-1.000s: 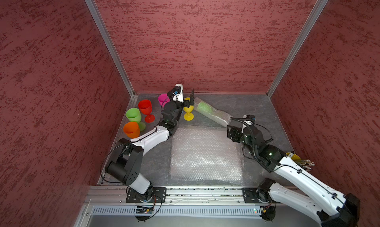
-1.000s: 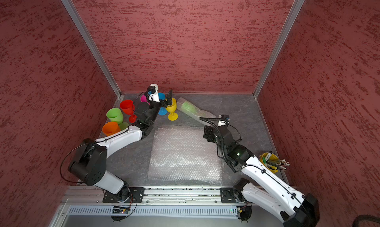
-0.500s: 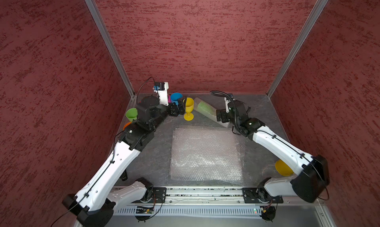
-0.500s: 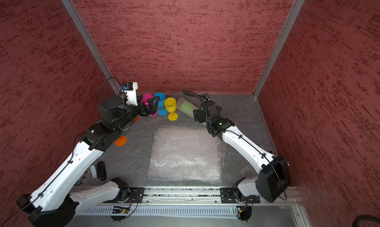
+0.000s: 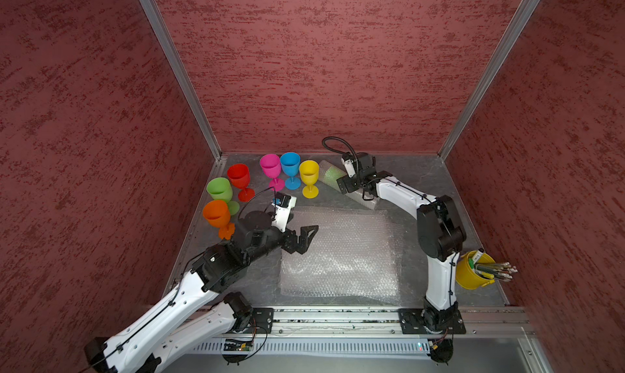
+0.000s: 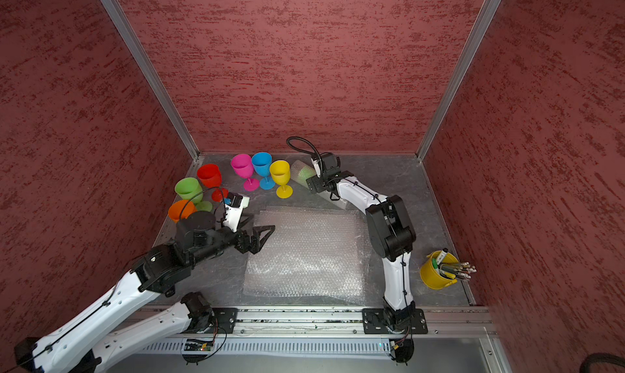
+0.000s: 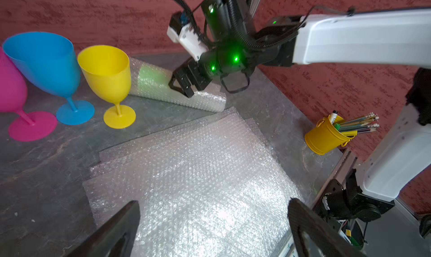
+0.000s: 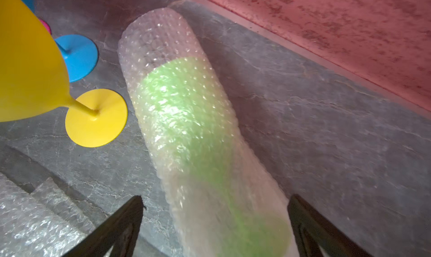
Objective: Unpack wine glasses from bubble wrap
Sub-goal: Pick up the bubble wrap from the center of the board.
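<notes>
Grey stone-look tabletop (image 5: 422, 171), red textured walls (image 5: 321, 67): six goblets bare, one wrapped.
We take the stack of flat bubble wrap sheets (image 5: 341, 253) at mid-table as our reference. Just beyond its far edge, the bubble wrap sleeve (image 8: 154, 34) lies on its side, and a light green goblet (image 8: 186, 132) shows through it. The right gripper (image 8: 217, 197) has its jaws wide apart with the sleeve between them, and a gap is visible at one finger. Beside the sleeve stand the yellow goblet (image 5: 308, 173), blue goblet (image 5: 290, 163) and pink goblet (image 5: 270, 165). Off the stack's far left corner stand the red goblet (image 5: 238, 177), green goblet (image 5: 219, 188) and orange goblet (image 5: 216, 212). The left gripper (image 7: 213, 204) hangs over the stack's left edge, jaws apart and empty. We note a yellow bucket of pencils (image 5: 470, 276) right of the stack.
</notes>
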Motion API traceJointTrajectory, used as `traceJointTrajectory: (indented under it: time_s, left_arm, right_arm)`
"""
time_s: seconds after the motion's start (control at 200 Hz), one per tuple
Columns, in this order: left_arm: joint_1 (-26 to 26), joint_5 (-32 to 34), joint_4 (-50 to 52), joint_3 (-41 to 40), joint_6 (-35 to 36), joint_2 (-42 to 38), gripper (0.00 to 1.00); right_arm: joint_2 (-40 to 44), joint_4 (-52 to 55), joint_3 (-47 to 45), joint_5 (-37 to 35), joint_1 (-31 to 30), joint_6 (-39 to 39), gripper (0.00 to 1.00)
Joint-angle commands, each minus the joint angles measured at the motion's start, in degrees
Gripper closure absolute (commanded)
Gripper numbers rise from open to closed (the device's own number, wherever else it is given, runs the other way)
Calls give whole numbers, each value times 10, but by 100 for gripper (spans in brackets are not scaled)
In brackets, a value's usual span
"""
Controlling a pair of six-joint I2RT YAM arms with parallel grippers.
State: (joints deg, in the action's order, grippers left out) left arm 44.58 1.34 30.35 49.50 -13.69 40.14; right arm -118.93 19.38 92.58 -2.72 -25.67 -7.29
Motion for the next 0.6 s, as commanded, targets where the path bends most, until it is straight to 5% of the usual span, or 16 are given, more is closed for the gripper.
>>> traceJointTrajectory:
  time_s: [0.0, 0.266, 0.596]
  left_arm:
    - [13, 43, -43, -5, 24, -24, 0]
    - [52, 72, -44, -12, 41, -37, 0]
    - [56, 70, -37, -5, 35, -27, 0]
  right_arm:
    - [-53, 20, 62, 30, -1, -42, 1]
    - [-164, 47, 160, -16, 16, -24, 7]
    - [-165, 56, 199, 10, 56, 27, 39]
